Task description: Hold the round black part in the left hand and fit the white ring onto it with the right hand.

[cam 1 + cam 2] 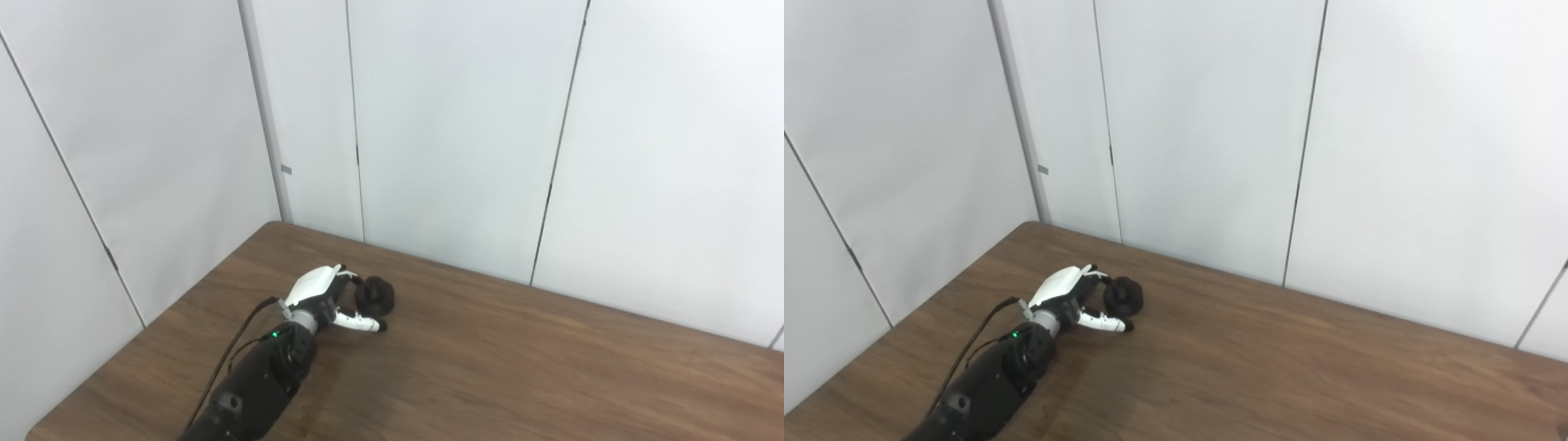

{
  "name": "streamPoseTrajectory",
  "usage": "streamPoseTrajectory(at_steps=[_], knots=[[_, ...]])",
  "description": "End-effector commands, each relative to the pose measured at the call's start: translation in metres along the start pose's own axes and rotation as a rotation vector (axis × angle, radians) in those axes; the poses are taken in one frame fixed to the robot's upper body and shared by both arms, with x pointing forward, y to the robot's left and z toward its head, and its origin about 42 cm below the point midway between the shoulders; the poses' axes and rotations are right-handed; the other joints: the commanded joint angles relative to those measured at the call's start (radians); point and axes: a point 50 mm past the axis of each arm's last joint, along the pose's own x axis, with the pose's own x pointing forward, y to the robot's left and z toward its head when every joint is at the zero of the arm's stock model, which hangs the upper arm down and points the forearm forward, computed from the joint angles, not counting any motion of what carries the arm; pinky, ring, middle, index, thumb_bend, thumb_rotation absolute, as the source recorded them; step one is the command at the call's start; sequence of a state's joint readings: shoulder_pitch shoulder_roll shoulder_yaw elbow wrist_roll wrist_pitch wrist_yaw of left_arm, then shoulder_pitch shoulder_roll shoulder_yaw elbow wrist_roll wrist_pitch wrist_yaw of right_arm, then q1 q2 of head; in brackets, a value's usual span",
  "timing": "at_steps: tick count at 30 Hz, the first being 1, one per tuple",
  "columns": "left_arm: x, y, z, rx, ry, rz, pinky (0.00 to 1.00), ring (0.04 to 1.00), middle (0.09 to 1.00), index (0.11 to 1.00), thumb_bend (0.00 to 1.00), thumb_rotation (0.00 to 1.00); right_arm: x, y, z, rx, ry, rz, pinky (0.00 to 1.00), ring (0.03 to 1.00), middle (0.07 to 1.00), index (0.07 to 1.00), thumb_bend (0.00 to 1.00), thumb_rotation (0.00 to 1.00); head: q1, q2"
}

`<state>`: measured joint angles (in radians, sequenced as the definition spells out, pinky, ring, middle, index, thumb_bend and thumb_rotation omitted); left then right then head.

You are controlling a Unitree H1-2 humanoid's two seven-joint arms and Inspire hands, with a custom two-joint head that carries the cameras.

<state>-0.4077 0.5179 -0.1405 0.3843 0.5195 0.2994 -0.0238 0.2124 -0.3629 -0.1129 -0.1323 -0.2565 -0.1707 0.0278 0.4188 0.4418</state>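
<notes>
White-shelled, the left robot hand (318, 294) curls half-closed around the round black part (375, 296) on the wooden bench (520, 367), fingers and thumb touching its sides.

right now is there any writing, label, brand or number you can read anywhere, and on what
None can be read.
The small grey tag on the white wall panels: too small to tell if it bears text.
The round black part, the left hand at it, its black forearm with a green light, and the brown wooden table: no marks show.
</notes>
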Motion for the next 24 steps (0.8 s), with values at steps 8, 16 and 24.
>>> streamPoseTrajectory(at_steps=[8, 16, 24], knots=[[0.0064, -0.0064, 0.0164, 0.010, -0.056, -0.060, 1.00, 1.000, 1.000, 0.814, 1.00, 0.17, -0.0033, 0.0035, 0.0113, 0.002, -0.041, 0.008, 1.00, 1.000, 1.000, 1.000, 0.56, 0.71, -0.008, 0.000], [0.0111, -0.0069, 0.0176, 0.081, -0.022, -0.028, 1.00, 1.000, 1.000, 0.761, 1.00, 0.17, -0.0041, 0.0054, 0.0132, 0.011, -0.035, 0.008, 1.00, 1.000, 1.000, 1.000, 0.58, 0.74, -0.010, 0.000], [0.0138, -0.0067, 0.0118, 0.116, -0.002, 0.062, 1.00, 0.975, 0.920, 0.570, 0.91, 0.02, -0.0036, 0.0063, 0.0137, 0.007, -0.038, 0.005, 1.00, 1.000, 1.000, 1.000, 0.58, 0.74, -0.010, 0.000]])
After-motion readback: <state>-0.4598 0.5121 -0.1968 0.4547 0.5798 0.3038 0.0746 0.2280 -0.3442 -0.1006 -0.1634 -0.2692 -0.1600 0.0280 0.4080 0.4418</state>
